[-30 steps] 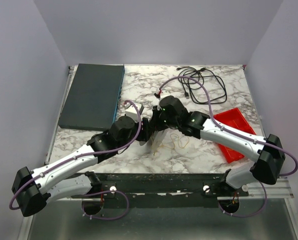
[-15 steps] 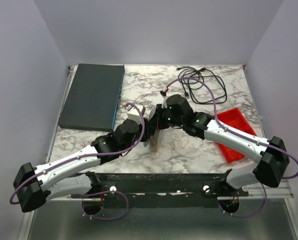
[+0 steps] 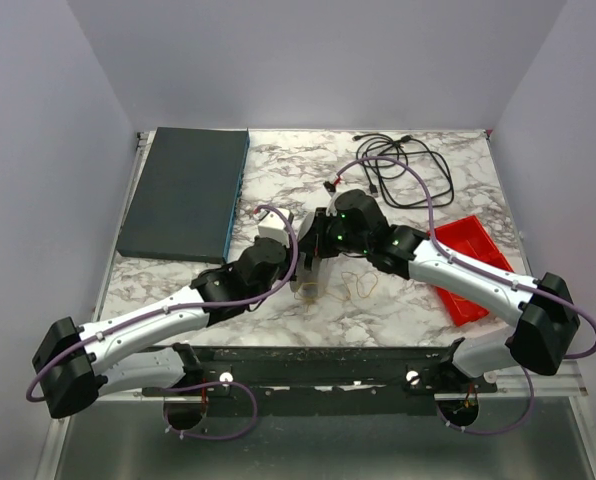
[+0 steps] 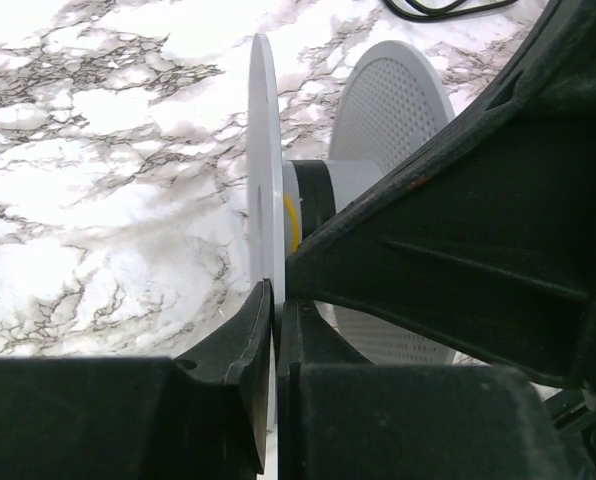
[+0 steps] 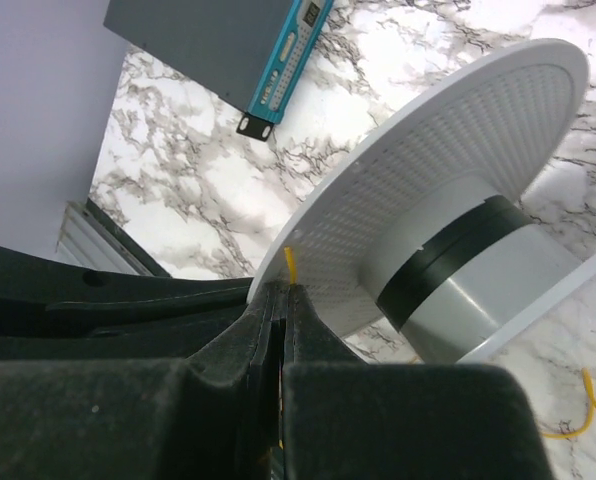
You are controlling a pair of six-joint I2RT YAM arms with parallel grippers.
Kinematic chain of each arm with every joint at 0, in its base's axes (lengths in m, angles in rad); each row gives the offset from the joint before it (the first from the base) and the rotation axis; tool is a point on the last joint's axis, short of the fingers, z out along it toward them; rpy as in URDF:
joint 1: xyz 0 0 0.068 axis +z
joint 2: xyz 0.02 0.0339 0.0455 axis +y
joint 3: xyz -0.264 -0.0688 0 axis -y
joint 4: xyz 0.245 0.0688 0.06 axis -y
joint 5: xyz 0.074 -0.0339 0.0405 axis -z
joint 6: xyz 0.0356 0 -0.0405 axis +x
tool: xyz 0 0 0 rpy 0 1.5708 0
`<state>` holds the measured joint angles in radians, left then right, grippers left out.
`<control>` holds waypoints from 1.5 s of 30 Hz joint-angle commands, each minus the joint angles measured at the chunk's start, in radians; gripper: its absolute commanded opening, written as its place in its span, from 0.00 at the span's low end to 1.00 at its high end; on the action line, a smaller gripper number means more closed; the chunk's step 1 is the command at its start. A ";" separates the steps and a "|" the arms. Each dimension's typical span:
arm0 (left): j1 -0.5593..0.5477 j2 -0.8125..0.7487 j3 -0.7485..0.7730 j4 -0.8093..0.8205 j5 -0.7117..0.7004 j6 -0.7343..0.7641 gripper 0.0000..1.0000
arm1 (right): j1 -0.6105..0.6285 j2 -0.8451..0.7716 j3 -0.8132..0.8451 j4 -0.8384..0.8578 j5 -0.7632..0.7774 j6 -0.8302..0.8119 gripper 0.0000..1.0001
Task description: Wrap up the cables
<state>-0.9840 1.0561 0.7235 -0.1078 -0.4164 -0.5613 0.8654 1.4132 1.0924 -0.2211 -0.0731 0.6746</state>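
A white spool (image 3: 308, 268) with a grey core is held above the marble table (image 3: 278, 180) between both grippers. Thin yellow cable (image 3: 358, 285) lies in loose loops just right of it. My left gripper (image 3: 300, 270) is shut on the edge of one spool flange (image 4: 263, 190), its tip (image 4: 275, 295) pinching the thin disc. My right gripper (image 3: 320, 248) is shut on the cable's end (image 5: 290, 265), which sticks out past its tip (image 5: 281, 292) against the perforated flange (image 5: 448, 170). A little yellow (image 4: 292, 222) shows on the core. More cable (image 5: 578, 415) lies on the table.
A dark flat box with a blue edge (image 3: 183, 190) lies at the back left and shows in the right wrist view (image 5: 218, 40). A black cord with plugs (image 3: 403, 170) lies at the back right. A red tray (image 3: 468, 265) sits at the right edge.
The left gripper has stayed about in place at the spool. The right gripper has turned slightly at the spool. The left has closed and the right has stayed shut.
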 commanded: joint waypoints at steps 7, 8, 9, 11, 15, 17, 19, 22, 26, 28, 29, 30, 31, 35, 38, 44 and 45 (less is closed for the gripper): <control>-0.023 0.051 0.062 0.019 -0.044 -0.013 0.00 | 0.013 -0.033 -0.031 -0.005 -0.073 0.014 0.01; -0.026 0.055 0.067 0.015 -0.047 -0.014 0.00 | 0.014 -0.035 -0.030 -0.009 -0.066 0.010 0.01; -0.029 0.061 0.074 0.009 -0.051 -0.014 0.00 | 0.014 -0.037 -0.029 -0.016 -0.057 0.012 0.01; -0.036 0.075 0.088 -0.006 -0.067 -0.013 0.00 | 0.014 -0.048 -0.033 -0.018 -0.039 0.009 0.01; -0.039 0.080 0.097 -0.013 -0.054 -0.013 0.00 | 0.012 -0.054 -0.025 -0.040 -0.020 -0.001 0.01; -0.039 0.078 0.106 -0.024 -0.040 -0.012 0.00 | 0.012 -0.066 -0.021 -0.062 0.006 -0.010 0.03; -0.039 0.083 0.131 -0.054 -0.043 -0.010 0.00 | 0.012 -0.101 -0.018 -0.081 0.030 -0.020 0.16; -0.039 0.099 0.170 -0.080 -0.046 0.001 0.00 | 0.012 -0.166 0.017 -0.159 0.092 -0.040 0.42; -0.039 0.119 0.204 -0.092 -0.027 0.012 0.08 | 0.012 -0.287 0.006 -0.328 0.198 -0.031 0.56; -0.039 0.126 0.214 -0.095 -0.022 0.014 0.11 | 0.012 -0.373 -0.045 -0.397 0.233 -0.006 0.58; -0.039 0.128 0.220 -0.100 -0.020 0.014 0.12 | 0.012 -0.416 -0.074 -0.436 0.255 0.019 0.58; -0.039 0.131 0.225 -0.103 -0.013 0.015 0.14 | 0.012 -0.450 -0.101 -0.486 0.280 0.048 0.57; -0.039 0.130 0.230 -0.103 -0.009 0.018 0.15 | 0.012 -0.490 -0.142 -0.534 0.302 0.090 0.57; -0.039 0.140 0.254 -0.112 -0.001 0.026 0.18 | 0.012 -0.611 -0.320 -0.624 0.349 0.256 0.54; -0.039 0.151 0.268 -0.115 0.005 0.031 0.19 | 0.012 -0.619 -0.414 -0.625 0.356 0.340 0.47; -0.039 0.156 0.269 -0.110 0.020 0.032 0.24 | 0.019 -0.601 -0.551 -0.412 0.246 0.318 0.39; -0.039 0.156 0.269 -0.112 0.023 0.032 0.25 | 0.029 -0.606 -0.561 -0.384 0.230 0.306 0.39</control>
<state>-1.0168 1.2064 0.9741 -0.2306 -0.4286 -0.5392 0.8745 0.8131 0.5659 -0.7406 0.2085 0.9649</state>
